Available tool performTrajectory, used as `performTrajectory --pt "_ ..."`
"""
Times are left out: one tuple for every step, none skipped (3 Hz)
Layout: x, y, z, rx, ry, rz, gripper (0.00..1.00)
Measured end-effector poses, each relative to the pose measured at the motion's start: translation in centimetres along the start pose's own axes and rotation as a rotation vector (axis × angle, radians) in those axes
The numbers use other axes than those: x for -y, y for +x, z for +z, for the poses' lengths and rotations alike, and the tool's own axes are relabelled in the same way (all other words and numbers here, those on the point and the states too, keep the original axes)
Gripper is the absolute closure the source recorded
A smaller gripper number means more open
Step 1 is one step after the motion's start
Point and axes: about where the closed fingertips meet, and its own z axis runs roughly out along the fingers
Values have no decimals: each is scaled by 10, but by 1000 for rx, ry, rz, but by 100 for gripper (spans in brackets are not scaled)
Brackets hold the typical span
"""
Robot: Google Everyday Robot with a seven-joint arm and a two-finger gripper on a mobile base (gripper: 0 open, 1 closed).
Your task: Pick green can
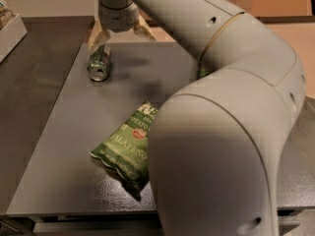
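The green can (100,64) lies on its side at the far left of the dark table (64,146), its silver pull-tab end facing me. My gripper (121,36) hangs at the back of the table, open, its two tan fingers (98,39) spread apart. The left finger is just above the far end of the can; the gripper's middle is a little right of the can. It holds nothing.
A flat green jalapeno chip bag (126,147) lies in the middle of the table, partly hidden by my arm (221,132), which fills the right half of the view. A small piece of another green bag (202,73) shows behind the arm. A light box (10,31) stands at far left.
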Motion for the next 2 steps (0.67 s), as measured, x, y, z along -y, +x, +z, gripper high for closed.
performTrajectory --pt "-22 -12 9 -16 -3 38 0" --pt "-39 -21 18 -28 -15 60 0"
